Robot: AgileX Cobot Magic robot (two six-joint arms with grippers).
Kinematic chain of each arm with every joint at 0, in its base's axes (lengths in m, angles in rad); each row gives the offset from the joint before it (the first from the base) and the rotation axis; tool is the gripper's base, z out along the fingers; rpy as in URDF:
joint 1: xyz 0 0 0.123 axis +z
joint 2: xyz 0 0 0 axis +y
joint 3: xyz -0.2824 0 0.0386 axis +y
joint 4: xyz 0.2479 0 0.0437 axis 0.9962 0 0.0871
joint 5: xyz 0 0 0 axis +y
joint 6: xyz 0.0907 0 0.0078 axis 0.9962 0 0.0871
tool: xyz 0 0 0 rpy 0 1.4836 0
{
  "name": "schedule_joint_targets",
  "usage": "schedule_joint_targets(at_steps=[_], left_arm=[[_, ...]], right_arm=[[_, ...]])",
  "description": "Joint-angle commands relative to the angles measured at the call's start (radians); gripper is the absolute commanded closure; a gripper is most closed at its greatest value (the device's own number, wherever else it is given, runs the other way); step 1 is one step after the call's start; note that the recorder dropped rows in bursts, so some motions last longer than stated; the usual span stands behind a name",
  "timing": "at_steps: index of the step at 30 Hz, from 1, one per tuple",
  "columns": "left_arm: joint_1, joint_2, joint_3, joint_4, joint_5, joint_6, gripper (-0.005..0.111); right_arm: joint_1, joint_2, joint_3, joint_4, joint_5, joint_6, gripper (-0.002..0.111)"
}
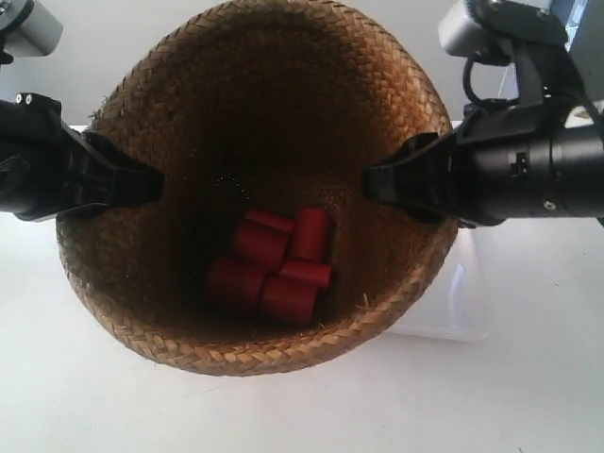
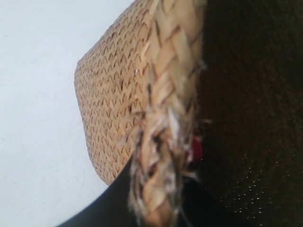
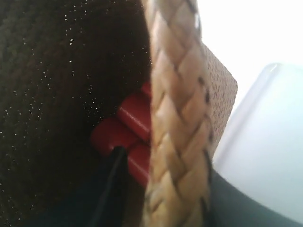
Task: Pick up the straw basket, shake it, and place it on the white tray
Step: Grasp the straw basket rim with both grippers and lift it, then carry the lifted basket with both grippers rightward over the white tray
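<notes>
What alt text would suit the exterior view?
A straw basket, seen from above, is held at opposite rims by the pincer at the view's left and the pincer at the view's right. Red cylinders lie inside; a white tray is partly hidden by it.

Robot lab test bench — plain white tabletop (image 1: 85, 406), pale backdrop (image 1: 142, 42), black robot arms (image 1: 528, 170) at both sides
</notes>
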Motion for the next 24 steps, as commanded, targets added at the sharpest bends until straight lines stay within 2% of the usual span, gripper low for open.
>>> schedule_joint_targets(at_steps=[1,7,15,20,24], left_arm=[[-0.014,-0.026,0.025,-0.011,-0.058,0.032,0.107],[-0.012,-0.026,0.064,0.009,-0.131,0.029,0.107],[0.072,-0.026,0.064,0.177,-0.108,-0.122,0.107],[0.074,-0.026,0.064,0.183,-0.041,-0.122,0.107],[0.074,-0.026,0.064,0.176,-0.052,-0.122,0.107]], right_arm=[[0.002,-0.088,0.084,-0.003,-0.046,-0.007,0.108],[0.002,-0.129,0.118,-0.016,-0.042,-0.007,0.108],[0.002,-0.125,0.118,-0.168,-0.117,0.091,0.108],[0.002,-0.125,0.118,-0.168,-0.128,0.094,0.108],[0.002,-0.125,0.118,-0.155,-0.121,0.179,0.108]])
